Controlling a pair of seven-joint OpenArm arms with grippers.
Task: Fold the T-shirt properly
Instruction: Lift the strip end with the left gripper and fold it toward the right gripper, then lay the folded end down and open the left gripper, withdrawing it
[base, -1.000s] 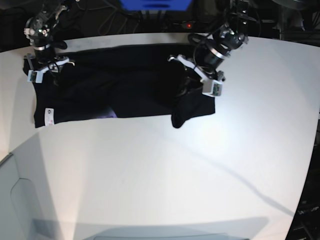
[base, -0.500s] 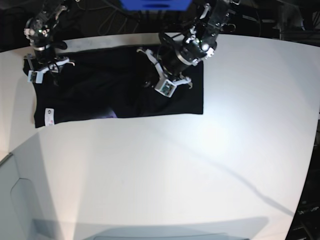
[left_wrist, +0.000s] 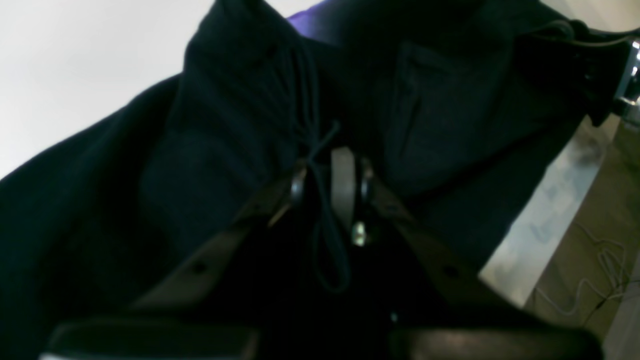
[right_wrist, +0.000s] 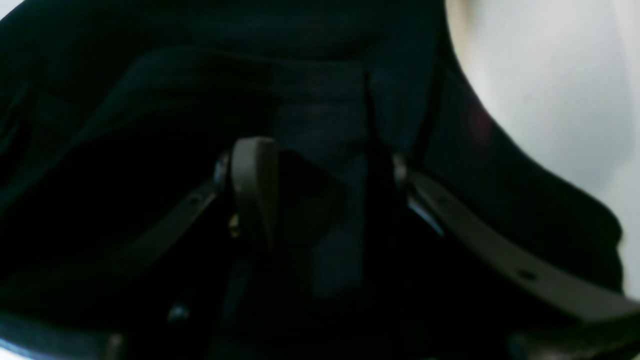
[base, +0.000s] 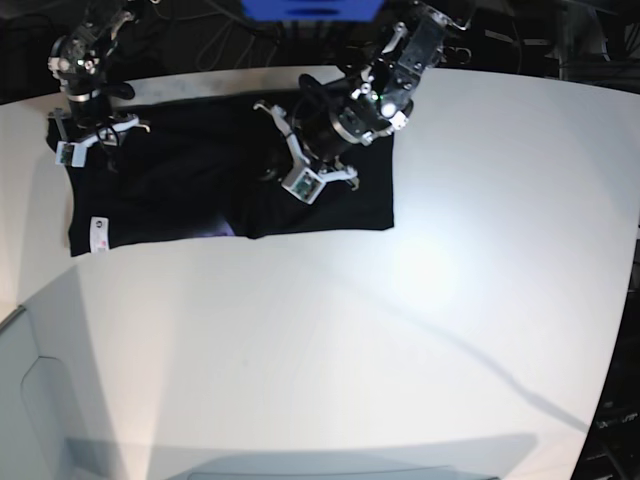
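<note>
The large black short-sleeved cloth T-shirt (base: 230, 175) lay flat and partly folded along the far edge of the white tabletop (base: 400, 330), a small white label (base: 98, 235) at its near corner. My left claw (left_wrist: 327, 187) pinched a fold mid-shirt. My right claw (right_wrist: 320, 185) stood apart over the cloth.

T-shirt (base: 200, 180): matt black cloth, soft creases. Table (base: 400, 350): smooth white, slight sheen.
</note>
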